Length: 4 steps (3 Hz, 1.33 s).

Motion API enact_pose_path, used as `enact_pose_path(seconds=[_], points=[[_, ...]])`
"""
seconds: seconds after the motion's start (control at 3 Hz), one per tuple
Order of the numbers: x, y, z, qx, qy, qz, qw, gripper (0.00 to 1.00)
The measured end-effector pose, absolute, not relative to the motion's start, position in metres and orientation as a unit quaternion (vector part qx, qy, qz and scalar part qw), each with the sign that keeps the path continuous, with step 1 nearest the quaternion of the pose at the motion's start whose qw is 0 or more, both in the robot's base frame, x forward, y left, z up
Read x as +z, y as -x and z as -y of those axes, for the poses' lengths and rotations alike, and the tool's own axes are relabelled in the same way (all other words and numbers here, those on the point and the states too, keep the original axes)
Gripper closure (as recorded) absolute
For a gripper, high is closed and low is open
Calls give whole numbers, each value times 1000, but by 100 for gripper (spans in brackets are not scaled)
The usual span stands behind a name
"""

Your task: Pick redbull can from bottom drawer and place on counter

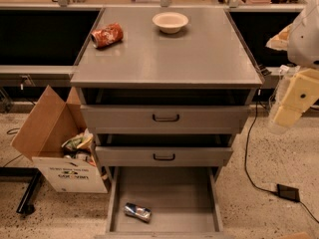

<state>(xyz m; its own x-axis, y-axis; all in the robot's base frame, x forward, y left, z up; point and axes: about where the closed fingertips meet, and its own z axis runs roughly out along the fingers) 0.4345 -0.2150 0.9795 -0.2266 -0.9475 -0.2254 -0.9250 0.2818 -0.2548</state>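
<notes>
Bottom drawer [174, 193] open. Redbull can [137, 211] lies on side on its floor, front-left, untouched. Gripper [289, 103] hangs well above drawer, off its right side, far from can; fingers apart. Nothing done: grasp, lift, placing on counter [189, 49] above drawer all left.

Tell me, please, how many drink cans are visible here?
2. The red-orange soda can lies on the counter, back left; the redbull can lies in the bottom drawer, front left. The cardboard box may hide more. The gripper hangs at the right edge.
</notes>
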Motion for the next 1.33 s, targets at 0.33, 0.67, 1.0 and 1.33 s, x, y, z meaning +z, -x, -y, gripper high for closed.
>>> enact_pose_path(seconds=[0.33,0.67,1.0,1.33], points=[[979,-434,215,-33,598,-782,169,0],[929,-431,192,-6,630,-759,163,0],[864,-425,168,27,651,-742,155,0],[766,-413,130,73,665,-732,131,0]])
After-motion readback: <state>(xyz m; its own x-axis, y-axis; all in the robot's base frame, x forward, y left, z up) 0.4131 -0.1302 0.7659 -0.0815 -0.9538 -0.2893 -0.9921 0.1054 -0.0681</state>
